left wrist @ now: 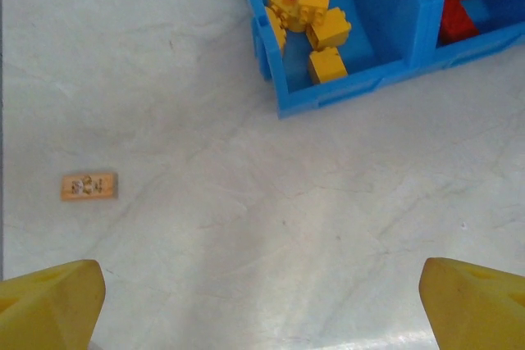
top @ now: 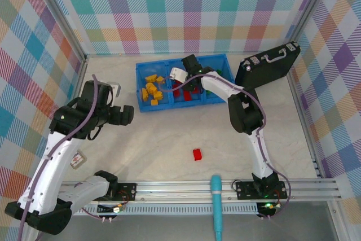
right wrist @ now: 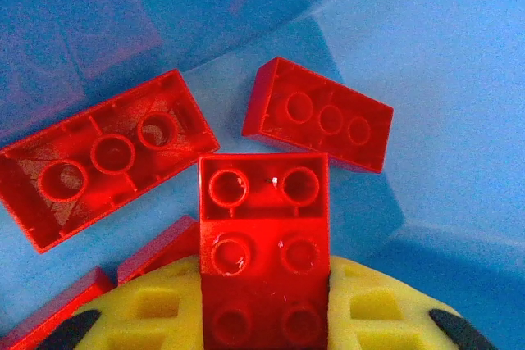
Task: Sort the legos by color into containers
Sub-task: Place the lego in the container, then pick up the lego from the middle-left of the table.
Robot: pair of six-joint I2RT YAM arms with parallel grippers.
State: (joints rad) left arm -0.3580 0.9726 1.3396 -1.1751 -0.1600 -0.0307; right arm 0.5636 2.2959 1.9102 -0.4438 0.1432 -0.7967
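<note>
Right gripper (right wrist: pixel 264 317) pinching a red brick (right wrist: pixel 264 219) down in the middle compartment of the blue bin (top: pixel 169 60).

Its yellow pads (right wrist: pixel 369 309) press the brick's two sides, with the studs facing the wrist camera. Two other red bricks (right wrist: pixel 107 165) lie just ahead of it on the blue floor. The left gripper (left wrist: pixel 262 309) is spread wide and empty, hovering over the bare table (left wrist: pixel 246 227) near the bin's corner. Yellow bricks (top: pixel 151 90) sit in the left compartment. A loose red brick (top: pixel 197 154) lies alone on the table, well apart from the bin. A black case (top: pixel 268 66) stands just right of the bin.
</note>
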